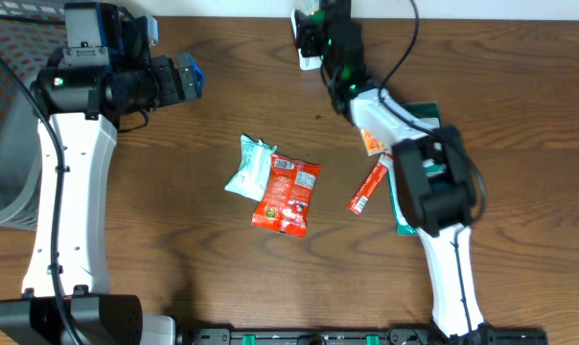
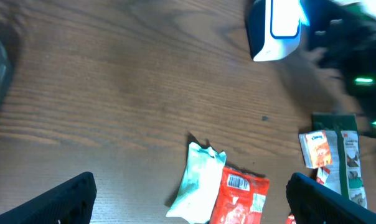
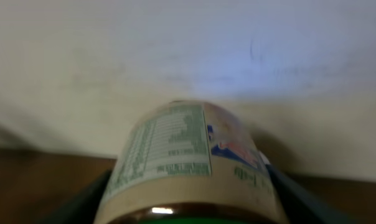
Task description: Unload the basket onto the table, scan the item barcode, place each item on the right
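My right gripper (image 1: pixel 312 43) reaches to the table's far edge and is shut on a jar (image 3: pixel 188 155) with a pale printed label, brown glass and a green lid. Dark fingers (image 3: pixel 85 199) press both of its sides. The label face toward the right wrist camera shows a nutrition panel and no barcode. In the left wrist view another container (image 2: pixel 275 28) appears white and blue beside the black right gripper. My left gripper (image 1: pixel 189 77) hovers open and empty at the far left, its jaws (image 2: pixel 194 208) spread wide above bare table.
A red snack packet (image 1: pixel 288 195) with a barcode (image 2: pixel 238 182) overlaps a pale teal packet (image 1: pixel 248 168) mid-table. A red stick sachet (image 1: pixel 368 188), a small orange packet (image 1: pixel 371 142) and a green pouch (image 1: pixel 403 218) lie near the right arm. A grey mesh basket (image 1: pixel 2 115) stands left.
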{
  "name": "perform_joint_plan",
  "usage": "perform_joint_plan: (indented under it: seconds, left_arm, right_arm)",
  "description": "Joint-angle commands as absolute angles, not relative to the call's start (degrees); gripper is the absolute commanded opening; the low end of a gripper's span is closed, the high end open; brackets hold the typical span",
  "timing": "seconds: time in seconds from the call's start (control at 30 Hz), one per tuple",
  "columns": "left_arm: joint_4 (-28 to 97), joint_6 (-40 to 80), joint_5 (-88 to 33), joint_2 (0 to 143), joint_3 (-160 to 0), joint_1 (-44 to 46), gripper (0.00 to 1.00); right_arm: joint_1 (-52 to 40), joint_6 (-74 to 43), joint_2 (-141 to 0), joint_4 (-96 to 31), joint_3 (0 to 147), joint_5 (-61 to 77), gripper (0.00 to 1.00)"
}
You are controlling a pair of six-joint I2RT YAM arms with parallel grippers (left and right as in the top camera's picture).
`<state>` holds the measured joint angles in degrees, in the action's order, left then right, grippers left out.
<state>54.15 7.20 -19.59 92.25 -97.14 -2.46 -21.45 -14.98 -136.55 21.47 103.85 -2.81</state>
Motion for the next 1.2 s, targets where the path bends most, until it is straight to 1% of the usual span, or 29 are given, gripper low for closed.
perform_joint_plan:
  seconds: [0.0, 0.17, 0.33, 0.53, 0.63, 0.73, 0.83, 1.17]
  left_arm:
    - [54.4, 6.7, -20.1, 92.5, -97.7, -2.5, 0.97]
    - [54.4, 6.7, -20.1, 92.5, -97.7, -2.5, 0.97]
    - [54.4, 6.7, -20.1, 92.5, -97.7, -2.5, 0.97]
    - [54.4, 6.7, -20.1, 92.5, -97.7, -2.5, 0.97]
    - [54.4, 6.7, -20.1, 92.5, -97.7, -2.5, 0.97]
    - [54.4, 6.7, -20.1, 92.5, -97.7, -2.5, 0.98]
    - [54.4, 6.7, -20.1, 92.5, -97.7, -2.5, 0.97]
    - [54.4, 6.7, -20.1, 92.5, -97.7, -2.5, 0.97]
  right_arm:
    - [-21.1, -13.9, -122.2, 10.2, 105.4, -0.9, 0.01]
    - [-20.5, -13.8, -111.6, -14.0, 105.4, -1.0, 0.01]
    - [-16.3, -13.8, -104.8, -35.7, 105.4, -1.2, 0.01]
    - [-8.2, -13.8, -103.4, -58.8, 105.2, -1.5, 0.01]
    - [-3.0, -13.8, -104.9, -68.6, 104.9, -5.1, 0.01]
    - [1.1, -13.8, -106.1, -71.5, 103.2, -7.7, 0.01]
    - [5.1, -13.8, -106.5, -70.4, 99.4, -8.4, 0.01]
    - [18.2, -13.8, -106.5, -58.2, 81.9, -9.3, 0.01]
